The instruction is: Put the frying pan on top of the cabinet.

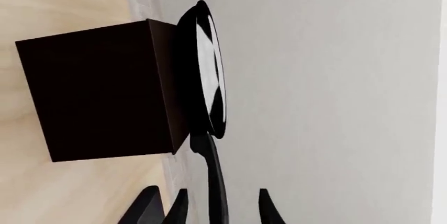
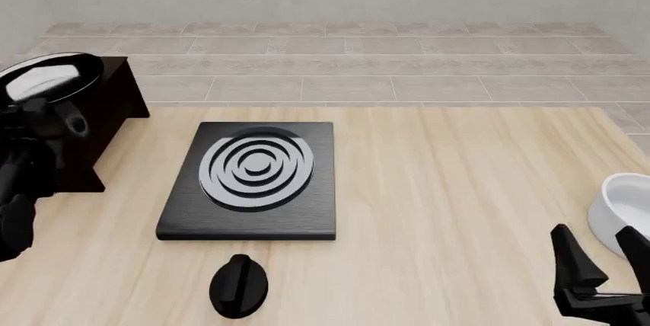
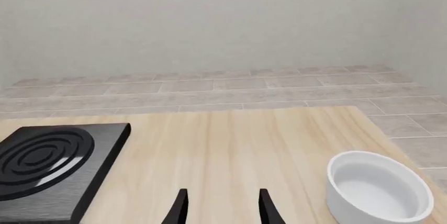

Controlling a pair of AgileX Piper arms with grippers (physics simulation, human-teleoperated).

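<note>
The frying pan [image 2: 46, 78] is sitting on top of the cabinet [image 2: 106, 124], at the far left side of the worktop [image 2: 447, 189]. In the left wrist view the pan [image 1: 209, 67] is lying flat against the top face of the dark cabinet [image 1: 98, 93], and its long handle [image 1: 215, 177] is reaching back between the fingers of the left gripper [image 1: 220, 211]. The fingers are standing apart on both sides of the handle and are not pressing it — the gripper is released. In the front view the left arm [image 2: 30, 166] is covering part of the cabinet.

The right gripper [image 2: 601, 265] is hanging low at the near right side, just beside the white bowl [image 2: 622, 208]. Its fingers are spread with nothing between them. Left of the middle of the worktop the black stove plate [image 2: 254, 177] with grey rings is lying flat — a small black knob [image 2: 240, 286] is lying in front of it, apart from it.
</note>
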